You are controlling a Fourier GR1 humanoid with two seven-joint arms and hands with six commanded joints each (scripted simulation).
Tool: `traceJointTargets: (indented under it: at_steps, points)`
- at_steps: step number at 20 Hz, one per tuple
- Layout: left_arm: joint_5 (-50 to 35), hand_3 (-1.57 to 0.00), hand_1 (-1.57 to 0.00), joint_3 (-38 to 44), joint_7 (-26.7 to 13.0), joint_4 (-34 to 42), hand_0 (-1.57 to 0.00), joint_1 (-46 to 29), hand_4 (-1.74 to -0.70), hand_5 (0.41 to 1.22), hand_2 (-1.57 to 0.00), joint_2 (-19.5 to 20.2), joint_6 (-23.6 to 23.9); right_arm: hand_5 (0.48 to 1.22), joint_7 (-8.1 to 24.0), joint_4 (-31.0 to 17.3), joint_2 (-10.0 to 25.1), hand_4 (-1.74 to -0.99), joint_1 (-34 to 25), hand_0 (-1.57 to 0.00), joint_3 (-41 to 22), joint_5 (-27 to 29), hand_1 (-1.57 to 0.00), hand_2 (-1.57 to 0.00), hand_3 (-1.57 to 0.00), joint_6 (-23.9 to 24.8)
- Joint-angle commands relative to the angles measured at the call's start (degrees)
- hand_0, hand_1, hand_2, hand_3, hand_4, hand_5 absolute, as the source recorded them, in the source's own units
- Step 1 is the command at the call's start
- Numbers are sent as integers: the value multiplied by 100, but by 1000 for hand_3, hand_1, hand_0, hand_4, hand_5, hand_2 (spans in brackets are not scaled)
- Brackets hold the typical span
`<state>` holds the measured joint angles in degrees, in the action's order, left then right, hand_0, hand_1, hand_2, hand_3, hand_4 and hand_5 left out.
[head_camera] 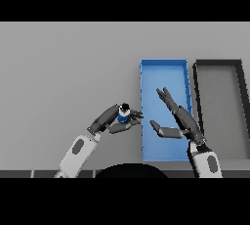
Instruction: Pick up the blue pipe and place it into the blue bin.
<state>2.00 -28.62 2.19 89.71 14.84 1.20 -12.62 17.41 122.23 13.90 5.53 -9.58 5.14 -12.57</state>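
We have the blue pipe (123, 114) gripped in our left hand (113, 119) fingers, just short of the blue bin (144, 141); release remains. Our right hand (181, 121) hovers open-fingered over the bin.

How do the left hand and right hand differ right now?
The left hand is curled round the blue pipe, just left of the blue bin; the right hand holds nothing, fingers straight. The left is over bare table, the right over the bin. Both are dark.
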Motion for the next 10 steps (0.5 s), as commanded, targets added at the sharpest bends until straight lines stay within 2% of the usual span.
traceJointTargets:
  at_steps: [1, 3, 4, 6, 8, 10]
  points:
    - [-17, -1571, -1571, 2, -16, 3, -1571, 3, -1467, 1221, -1571, -27, -38, 558, 148, 62, 77, -1281, -205, 1, -100, -2, -4, -81, 1, -85]
    - [85, -1571, -1571, 31, -111, -32, -1571, 66, -1467, 1221, -1571, -60, -22, 556, 475, 50, 39, -1296, -762, 1, -371, 6, -2, -53, 1, -116]
    - [77, -1571, -1571, 45, -36, 1, -1571, 31, -1467, 1221, -1571, -69, -47, 559, 474, 7, 38, -1298, -977, 1, -473, -11, -2, -44, 1, -168]
    - [101, -1571, -1571, 59, -29, -88, -1571, 16, -1467, 1221, -1571, -121, -99, 560, 794, -118, -41, -1300, -1378, 1, -664, 100, -1, -42, 1, -241]
    - [93, -1571, -1571, 121, 90, -108, -1571, 81, -1466, 1221, -1571, -156, -156, 555, 899, -156, -83, -1282, -1595, 1, -747, 269, 0, -45, 1, -345]
    - [103, -1571, -1571, 183, 169, -215, -1571, 20, -1464, 1221, -1571, -111, -262, 554, 828, -217, -103, -1253, -1927, 1, -890, 264, 0, -48, 1, -456]
